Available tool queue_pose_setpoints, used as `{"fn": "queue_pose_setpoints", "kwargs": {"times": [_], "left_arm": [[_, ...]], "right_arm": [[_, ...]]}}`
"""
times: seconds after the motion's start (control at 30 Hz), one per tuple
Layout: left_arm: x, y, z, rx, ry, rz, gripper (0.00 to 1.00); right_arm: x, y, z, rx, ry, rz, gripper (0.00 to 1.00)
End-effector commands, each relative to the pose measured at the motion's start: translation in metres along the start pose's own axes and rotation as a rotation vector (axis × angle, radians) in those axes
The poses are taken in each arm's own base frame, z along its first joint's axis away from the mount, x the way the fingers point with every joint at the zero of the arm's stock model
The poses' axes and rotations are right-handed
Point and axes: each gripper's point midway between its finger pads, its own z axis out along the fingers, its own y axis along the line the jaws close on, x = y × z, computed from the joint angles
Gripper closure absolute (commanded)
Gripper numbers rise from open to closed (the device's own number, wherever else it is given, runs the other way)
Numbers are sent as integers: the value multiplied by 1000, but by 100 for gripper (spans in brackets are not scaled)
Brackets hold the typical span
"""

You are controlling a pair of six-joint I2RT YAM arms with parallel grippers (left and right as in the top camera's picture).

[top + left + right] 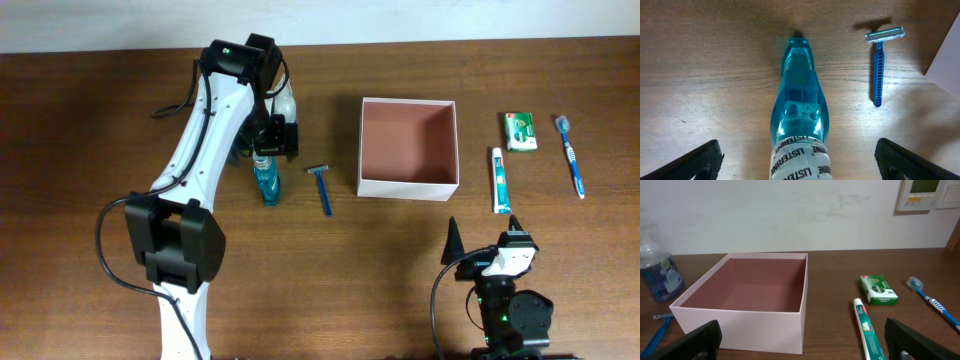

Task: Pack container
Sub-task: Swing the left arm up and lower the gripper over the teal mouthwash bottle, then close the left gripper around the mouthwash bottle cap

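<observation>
Currently my left pincer hangs wide open over the Listerine mouthwash bottle, which stands upright on the counter. Its fingers straddle the label end without touching it. My read is that this is the pick-up of a first item, so I would lower until the pads are level with the bottle's thickest part. I would keep it centred and close gently, since a smooth, round, part-filled bottle could tip or squirt out of a skewed pinch. Just right of it lies a blue disposable razor, near enough that I would keep the outer finger off it. Next comes the container, a square white-walled box with a pinkish-brown inside. It stands mid-counter with nothing in it that I can see, and the lift must clear its left wall. Beyond it lie a toothpaste tube, a small green packet and a blue toothbrush, each apart from the others. My right pincer sits open and empty near the front edge. The counter is dark wood-grain, and behind it a plain pale wall carries a thermostat.
</observation>
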Motion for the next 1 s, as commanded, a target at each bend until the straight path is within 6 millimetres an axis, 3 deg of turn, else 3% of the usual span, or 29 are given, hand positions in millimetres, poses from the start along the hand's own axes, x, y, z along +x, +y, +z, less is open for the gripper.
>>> {"fn": "queue_pose_setpoints", "kwargs": {"times": [0.0, 0.13, 0.27, 0.47, 0.97], "left_arm": [[4, 1, -2, -2, 14, 49, 1], [11, -2, -1, -16, 38, 61, 1], [0, 1, 7, -52, -6, 43, 1], [13, 1, 24, -52, 62, 20, 1], [1, -3, 26, -37, 17, 21, 1]], "right_arm": [[2, 3, 0, -12, 5, 0, 1], [2, 3, 0, -12, 5, 0, 1], [2, 3, 0, -12, 5, 0, 1], [2, 3, 0, -12, 5, 0, 1], [2, 3, 0, -12, 5, 0, 1]]}}
